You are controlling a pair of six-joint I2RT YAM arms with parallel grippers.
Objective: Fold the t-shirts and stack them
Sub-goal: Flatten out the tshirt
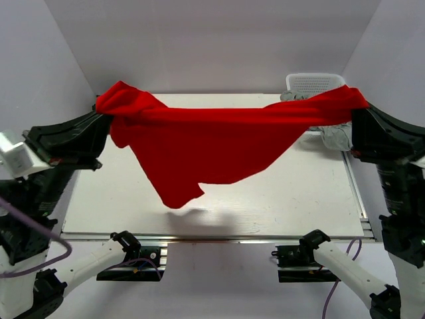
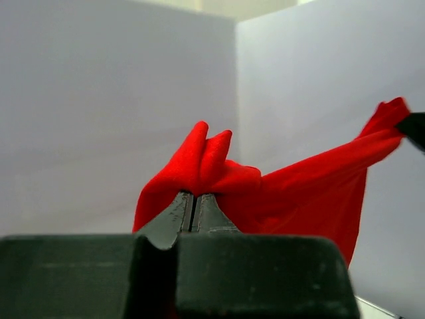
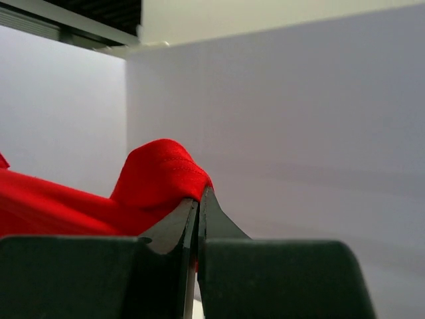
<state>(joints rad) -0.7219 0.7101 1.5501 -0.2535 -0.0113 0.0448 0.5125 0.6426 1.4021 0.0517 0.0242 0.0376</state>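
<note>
A bright red t-shirt (image 1: 219, 143) hangs stretched in the air above the white table (image 1: 279, 206), held at both ends. My left gripper (image 1: 105, 118) is shut on its left end, where the cloth (image 2: 212, 166) bunches over the pinched fingertips. On the right, my right gripper (image 1: 355, 109) is shut on the other end, a red fold (image 3: 163, 176) draped over its closed jaws. The shirt's lower part sags to a point just above the table near the front. No black t-shirt shows in any view.
A white lattice basket (image 1: 315, 83) stands at the back right, partly behind the shirt, with grey cloth (image 1: 335, 136) below it near the right arm. White walls enclose the table on three sides. Both arm bases sit at the front edge.
</note>
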